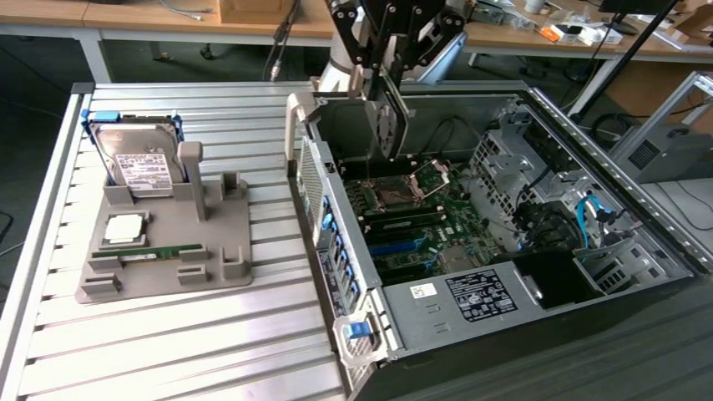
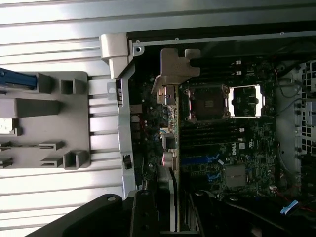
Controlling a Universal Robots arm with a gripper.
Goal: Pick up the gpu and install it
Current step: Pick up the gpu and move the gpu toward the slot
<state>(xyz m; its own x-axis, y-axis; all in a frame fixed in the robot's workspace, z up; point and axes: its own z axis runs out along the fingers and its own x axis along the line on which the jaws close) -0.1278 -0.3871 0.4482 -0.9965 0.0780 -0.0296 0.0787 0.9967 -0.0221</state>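
Grey slatted table (image 1: 167, 351), open computer case (image 1: 624, 183), gpu (image 1: 390, 125) above, wooden workbenches (image 1: 145, 12) behind

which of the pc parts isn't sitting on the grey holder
The gpu: it hangs upright in the jaws over the open case, while the hard drive, cpu and memory stick all sit on the holder.
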